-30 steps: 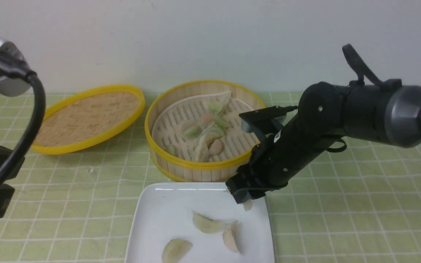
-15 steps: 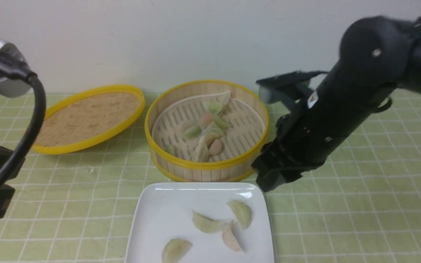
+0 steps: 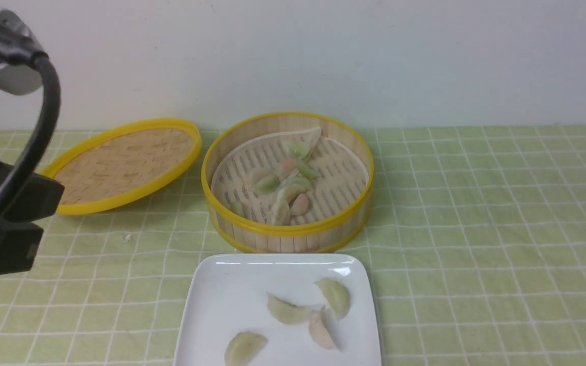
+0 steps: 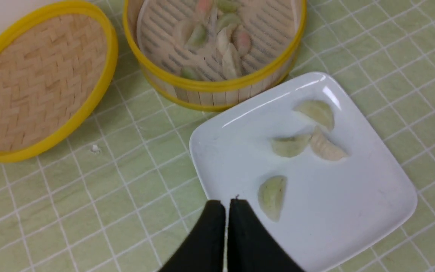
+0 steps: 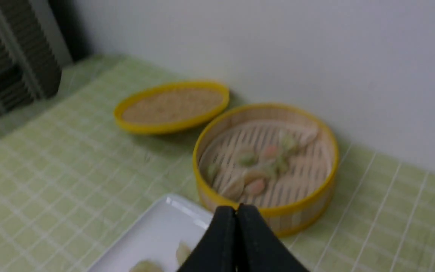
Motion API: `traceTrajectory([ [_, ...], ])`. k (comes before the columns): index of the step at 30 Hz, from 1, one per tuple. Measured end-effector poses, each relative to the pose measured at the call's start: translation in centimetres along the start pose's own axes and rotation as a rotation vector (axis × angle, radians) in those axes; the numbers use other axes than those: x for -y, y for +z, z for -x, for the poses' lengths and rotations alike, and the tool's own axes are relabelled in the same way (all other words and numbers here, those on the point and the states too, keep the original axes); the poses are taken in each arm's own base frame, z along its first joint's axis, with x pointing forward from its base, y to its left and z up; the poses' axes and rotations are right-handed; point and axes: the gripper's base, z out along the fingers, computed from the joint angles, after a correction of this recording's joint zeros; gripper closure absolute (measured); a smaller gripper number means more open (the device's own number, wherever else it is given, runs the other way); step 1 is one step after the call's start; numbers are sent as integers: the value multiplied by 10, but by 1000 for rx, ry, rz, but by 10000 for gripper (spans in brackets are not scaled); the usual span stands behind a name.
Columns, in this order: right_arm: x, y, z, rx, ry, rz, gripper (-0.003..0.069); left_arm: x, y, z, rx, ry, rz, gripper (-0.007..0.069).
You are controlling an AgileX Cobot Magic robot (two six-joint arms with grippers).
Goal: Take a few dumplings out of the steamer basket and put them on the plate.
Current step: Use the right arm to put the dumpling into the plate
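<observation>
Gone from the front view is the right arm, which a second ago reached down over the far right corner of the plate (image 3: 222, 305); four dumplings (image 3: 287, 311) lie there now, as then. A green checked cloth covers the worktop (image 3: 476, 229). Towards its far edge stands the steamer basket (image 3: 288, 236), and a shallow woven lid (image 3: 125, 162) lies apart from it on the left. Just in front of the basket, at the near edge, sits the white plate. A cluster of dumplings (image 3: 285, 185) rests on the basket's slotted floor. On the plate, three lie close together in the right half and one lies alone nearer the near edge. The right claw (image 5: 236, 211) is pressed fully together with nothing in it, up above the worktop. The left claw (image 4: 227, 204) is likewise closed and empty, and hangs to the left of the plate.
</observation>
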Motion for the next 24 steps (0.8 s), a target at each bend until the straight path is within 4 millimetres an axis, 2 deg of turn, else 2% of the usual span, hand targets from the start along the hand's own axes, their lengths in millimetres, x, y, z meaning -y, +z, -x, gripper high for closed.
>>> traceTrajectory([
  [4,5,-45,-50,231,-13,-36,673,0,0,2,23,0,-3,631],
  [5,6,-53,-57,274,-14,-40,673,0,0,3,30,0,-4,631],
  [6,8,-60,-72,315,-11,-52,673,0,0,3,37,0,-5,631],
  [10,12,-81,-101,441,7,-79,673,1,0,6,64,-1,-9,631],
  [17,17,-82,-106,472,61,-117,673,4,-1,8,117,-14,-42,631],
  [20,17,-82,-106,474,66,-119,673,3,-12,5,159,-18,-55,631],
  [24,17,-82,-106,476,69,-118,673,0,-39,-12,275,-20,-62,631],
])
